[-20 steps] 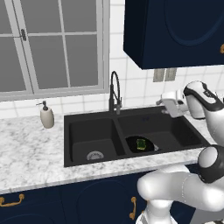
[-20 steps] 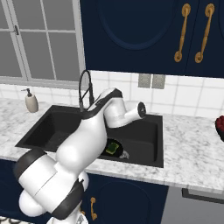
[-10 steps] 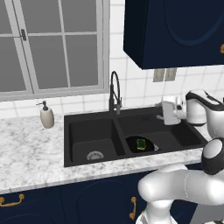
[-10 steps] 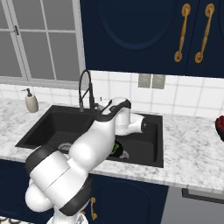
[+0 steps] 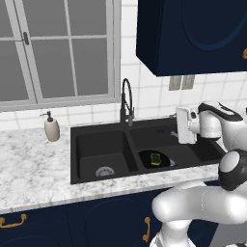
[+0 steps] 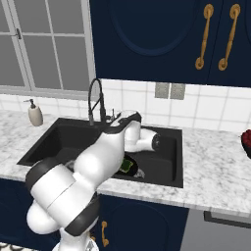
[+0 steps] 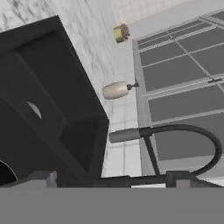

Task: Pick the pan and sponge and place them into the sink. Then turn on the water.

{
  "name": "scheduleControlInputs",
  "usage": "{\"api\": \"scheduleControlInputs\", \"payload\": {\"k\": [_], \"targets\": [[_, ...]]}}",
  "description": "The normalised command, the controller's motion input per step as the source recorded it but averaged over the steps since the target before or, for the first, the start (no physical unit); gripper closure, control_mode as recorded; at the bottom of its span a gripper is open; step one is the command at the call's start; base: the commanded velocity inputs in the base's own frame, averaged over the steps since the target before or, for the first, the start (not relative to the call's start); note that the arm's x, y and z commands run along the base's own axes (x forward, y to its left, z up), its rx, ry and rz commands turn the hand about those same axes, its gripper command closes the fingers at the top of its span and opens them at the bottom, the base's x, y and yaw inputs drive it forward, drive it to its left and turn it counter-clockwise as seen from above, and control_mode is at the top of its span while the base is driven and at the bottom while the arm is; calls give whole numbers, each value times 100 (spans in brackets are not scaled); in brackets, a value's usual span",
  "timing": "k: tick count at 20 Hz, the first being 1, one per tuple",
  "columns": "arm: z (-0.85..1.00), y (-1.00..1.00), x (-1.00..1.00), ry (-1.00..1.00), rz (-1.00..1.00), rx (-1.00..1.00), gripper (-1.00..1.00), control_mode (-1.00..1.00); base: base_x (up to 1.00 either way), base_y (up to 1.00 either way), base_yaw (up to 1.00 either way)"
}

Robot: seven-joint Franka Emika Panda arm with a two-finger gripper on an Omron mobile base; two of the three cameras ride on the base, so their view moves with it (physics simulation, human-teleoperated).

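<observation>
Pan (image 5: 153,159), round black, holds yellow-green sponge (image 5: 156,158) in black sink (image 5: 96,144); gripper (image 5: 174,126) jaws apart.

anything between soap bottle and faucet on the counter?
No. In the left base view, bare marble runs from the soap bottle to the faucet, edged by the sink rim.
</observation>
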Motion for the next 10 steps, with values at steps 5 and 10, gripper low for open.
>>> {"api": "scheduleControlInputs", "payload": {"k": [5,10], "targets": [[1,-3,20,86,-4,16,-100,-100,0,0,0],[0,-23,14,62,0,48,-100,-100,0,0,0]]}}
